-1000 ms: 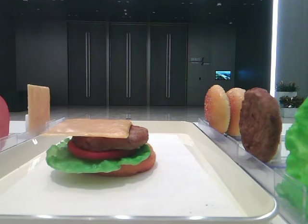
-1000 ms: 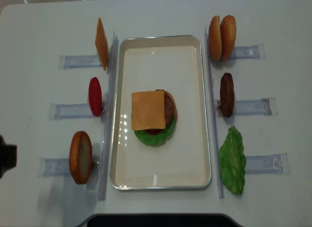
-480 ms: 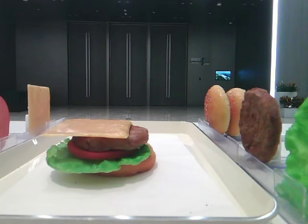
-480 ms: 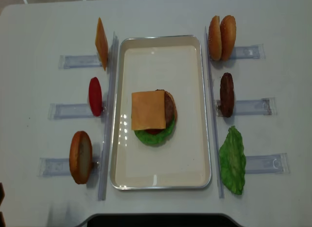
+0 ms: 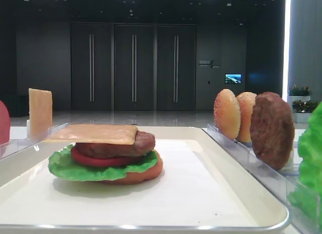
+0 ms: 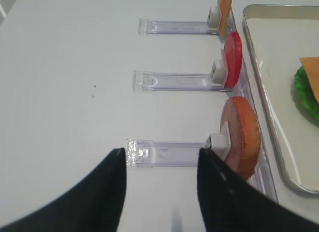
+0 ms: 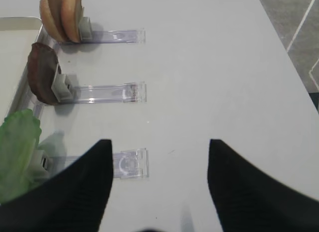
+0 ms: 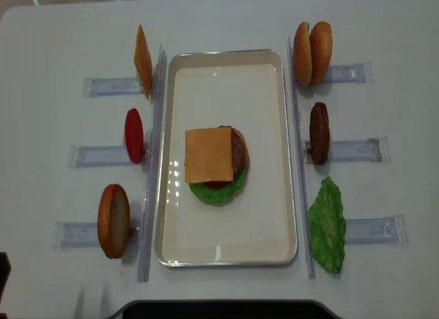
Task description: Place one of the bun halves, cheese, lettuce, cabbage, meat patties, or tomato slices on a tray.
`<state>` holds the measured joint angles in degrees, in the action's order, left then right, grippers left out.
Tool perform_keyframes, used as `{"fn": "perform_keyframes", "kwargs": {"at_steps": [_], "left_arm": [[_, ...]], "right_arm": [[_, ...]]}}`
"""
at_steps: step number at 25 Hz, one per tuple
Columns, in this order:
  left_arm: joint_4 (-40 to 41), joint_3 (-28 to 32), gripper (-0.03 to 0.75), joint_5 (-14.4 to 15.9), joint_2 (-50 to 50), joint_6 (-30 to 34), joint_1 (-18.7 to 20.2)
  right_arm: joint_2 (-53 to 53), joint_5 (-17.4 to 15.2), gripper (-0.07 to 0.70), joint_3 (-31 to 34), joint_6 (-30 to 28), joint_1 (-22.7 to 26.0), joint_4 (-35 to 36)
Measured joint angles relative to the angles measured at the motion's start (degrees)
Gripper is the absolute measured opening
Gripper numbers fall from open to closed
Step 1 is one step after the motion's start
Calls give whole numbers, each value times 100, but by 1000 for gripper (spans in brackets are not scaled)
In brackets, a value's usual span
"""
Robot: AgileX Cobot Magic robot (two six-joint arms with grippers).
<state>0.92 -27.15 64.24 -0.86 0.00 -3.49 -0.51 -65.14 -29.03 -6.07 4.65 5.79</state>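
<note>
The left gripper [image 6: 160, 189] hung above bare table with its two dark fingers spread apart and nothing between them. Just ahead of it lay the near end of a clear plastic rack [image 6: 167, 153], and at that rack's far end, ahead and to the right, an orange-brown bun half [image 6: 241, 136] stood on edge. Farther ahead on the same side a red tomato slice [image 6: 233, 59] stood in its own rack, and beyond it an upright slice of cheese [image 6: 225, 3], cut off by the frame's edge. To the gripper's right lay the tray [image 8: 226, 250], its white liner carrying a stack: a bun bottom [image 5: 146, 174], lettuce [image 5: 65, 167], a tomato slice, a meat patty [image 5: 141, 142], and a flat square of cheese [image 8: 208, 155] on top, overhanging one side. The right gripper [image 7: 159, 184] was likewise gaping, holding nothing, its fingers straddling open table. Ahead and left of it a spare lettuce leaf [image 7: 17, 152] leaned in the nearest rack, a dark patty [image 7: 42, 80] stood in the next, and two sesame bun halves [image 7: 61, 15] stood pressed together, as far as the angle showed, in the farthest. In the overhead view neither gripper showed clearly; only a dark sliver sat at the lower left corner.
</note>
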Motion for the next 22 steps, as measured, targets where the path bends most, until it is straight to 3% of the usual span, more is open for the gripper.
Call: {"fn": "perform_keyframes", "kwargs": {"at_steps": [22], "left_arm": [[-92,0,318,-14,0,163,0]], "right_arm": [[0,0,402,0,10,0,0]]}}
